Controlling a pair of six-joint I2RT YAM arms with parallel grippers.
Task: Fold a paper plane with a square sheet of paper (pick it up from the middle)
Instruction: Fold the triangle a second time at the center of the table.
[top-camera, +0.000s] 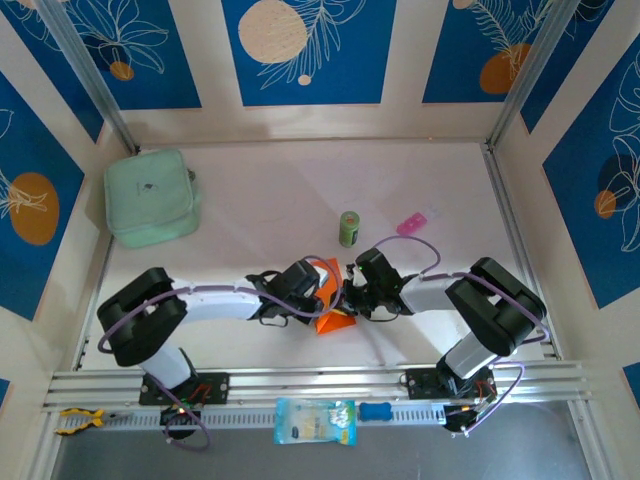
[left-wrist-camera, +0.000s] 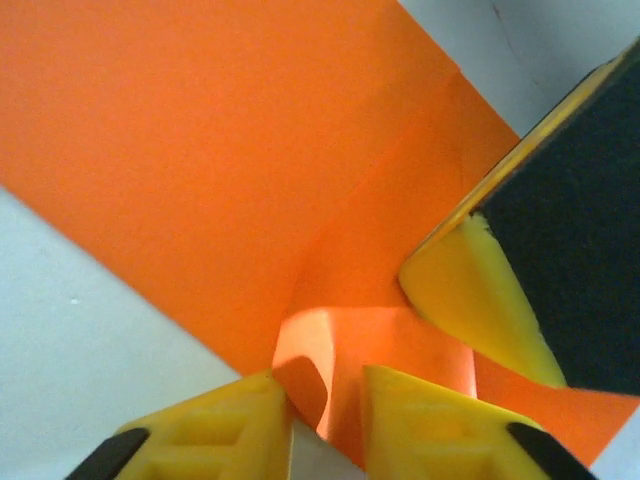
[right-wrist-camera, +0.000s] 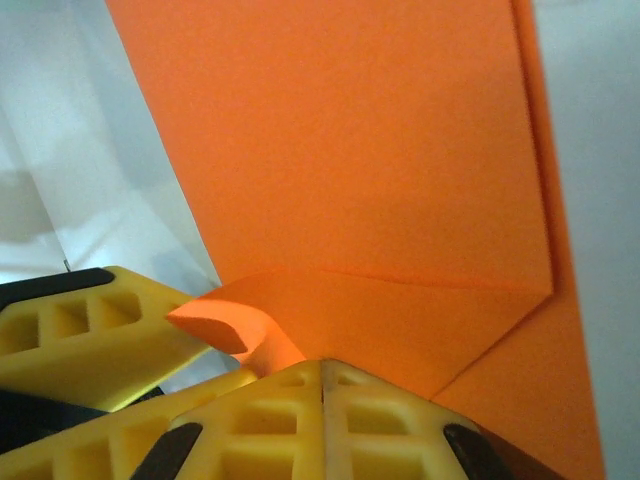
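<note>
The orange sheet of paper (top-camera: 335, 319) lies creased and angular on the white table (top-camera: 300, 190), near its front middle, between my two grippers. In the left wrist view the paper (left-wrist-camera: 200, 150) shows a diagonal crease, and a curled edge rises into the narrow gap of my left gripper (left-wrist-camera: 325, 405). Its fingers stand slightly apart, with table showing between them. My right gripper (right-wrist-camera: 322, 375) is shut, fingers together, pinching a folded flap of the paper (right-wrist-camera: 350, 150). From above, the left gripper (top-camera: 316, 290) and right gripper (top-camera: 348, 297) almost meet over the sheet.
A mint-green pouch (top-camera: 150, 197) sits at the back left. A small green can (top-camera: 348, 228) and a pink packet (top-camera: 411, 222) stand just behind the grippers. On the front rail lie a blue-and-white packet (top-camera: 313, 421) and a yellow-handled tool (top-camera: 78, 420).
</note>
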